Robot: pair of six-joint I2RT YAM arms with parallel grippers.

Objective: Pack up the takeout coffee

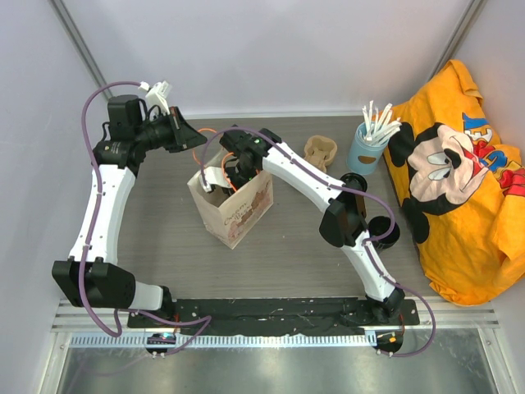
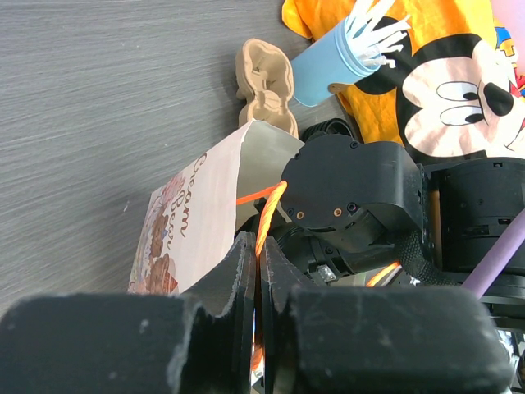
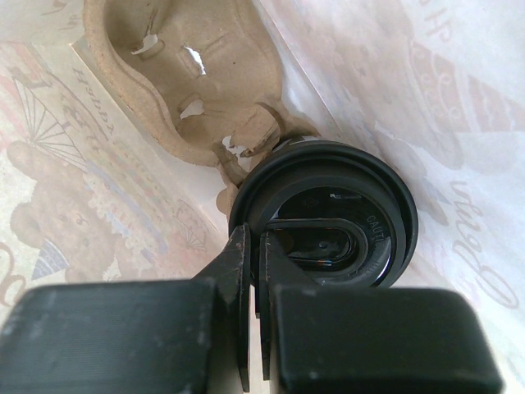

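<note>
Grey woodgrain desk [image 1: 164,238], white walls [image 1: 271,49]; the left end effector [image 2: 258,250] pinches the printed paper bag [image 2: 197,213] by its orange cord [image 2: 267,207], and the right end effector [image 3: 254,246] is closed on the rim of the small round black cup [image 3: 365,201] inside the bag.

The desk [image 1: 164,246] is matt grey wood grain. The bag [image 1: 246,215] is thin printed paper, the carrier [image 3: 139,74] rough brown pulp. The cup [image 3: 377,205] is glossy black plastic, the right pincer [image 3: 254,246] matt and grainy.
</note>
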